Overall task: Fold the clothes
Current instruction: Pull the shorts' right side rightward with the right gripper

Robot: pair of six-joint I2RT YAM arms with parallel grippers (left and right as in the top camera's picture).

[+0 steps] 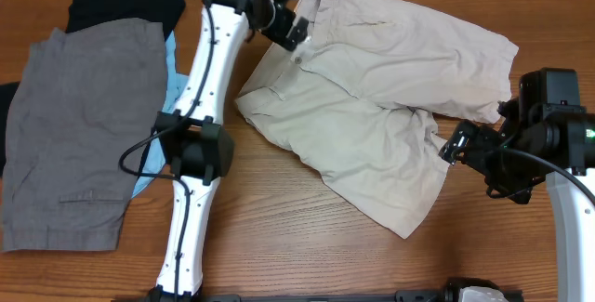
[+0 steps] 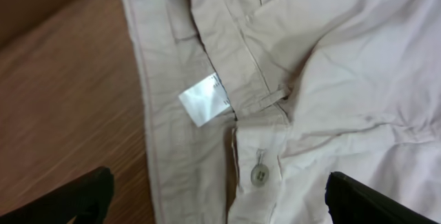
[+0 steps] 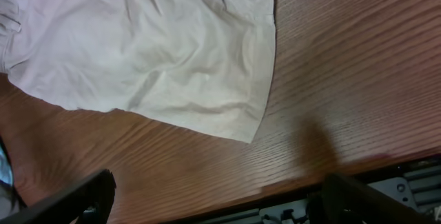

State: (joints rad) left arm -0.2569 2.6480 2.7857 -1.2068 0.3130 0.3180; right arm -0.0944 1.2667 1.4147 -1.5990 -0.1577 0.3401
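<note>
Cream-beige shorts [image 1: 372,98] lie spread across the middle of the wooden table, waistband toward the upper left. My left gripper [image 1: 293,25] is open and hovers over the waistband; its wrist view shows the waistband, a white label [image 2: 204,98] and a button [image 2: 258,176] between the spread fingers. My right gripper [image 1: 457,146] is open and empty beside the right leg hem; its wrist view shows that hem [image 3: 172,65] above bare table. Grey shorts [image 1: 79,135] lie flat at the left, with black [image 1: 125,3] and light-blue [image 1: 175,74] pieces beneath and behind.
The left arm [image 1: 200,144] runs down the table between the grey shorts and the cream shorts. The table's front edge [image 3: 331,182] is close below my right gripper, with metal frame parts beyond it.
</note>
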